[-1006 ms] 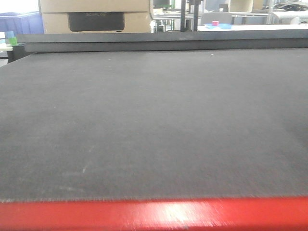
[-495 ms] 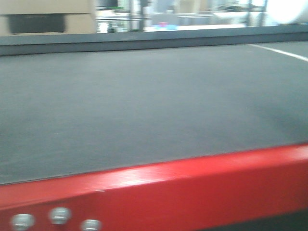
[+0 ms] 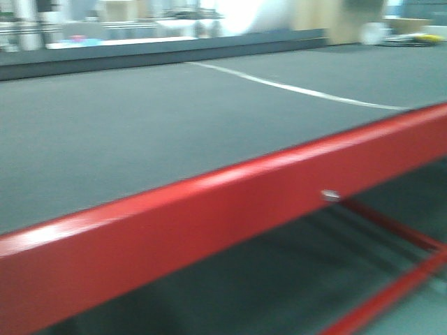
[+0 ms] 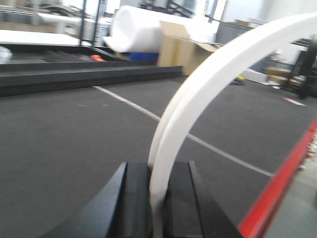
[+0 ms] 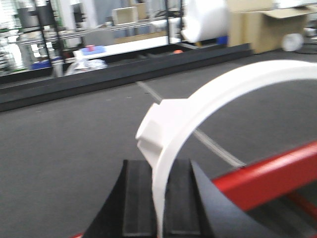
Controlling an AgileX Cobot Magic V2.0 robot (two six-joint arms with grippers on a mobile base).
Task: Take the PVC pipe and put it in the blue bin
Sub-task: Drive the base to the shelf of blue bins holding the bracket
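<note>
In the left wrist view my left gripper (image 4: 157, 208) is shut on a white curved PVC pipe (image 4: 208, 79) that arcs up and to the right from between the jaws. In the right wrist view my right gripper (image 5: 159, 203) is shut on another white curved PVC pipe (image 5: 223, 89), which has an angular fitting (image 5: 151, 130) just above the jaws. Both grippers are held above the dark grey table. Neither gripper nor pipe shows in the front view. I cannot clearly make out a blue bin in any current view.
The dark grey table top (image 3: 140, 132) has a red front edge (image 3: 209, 209) and a white line (image 3: 293, 87) across it. Red rails (image 3: 391, 230) run below the edge. A white foam roll (image 4: 138, 29) and cardboard boxes (image 4: 183, 47) stand beyond the table.
The front view has swung to the right. The red table edge now runs diagonally, the white line has come into view, and the space under the table shows.
</note>
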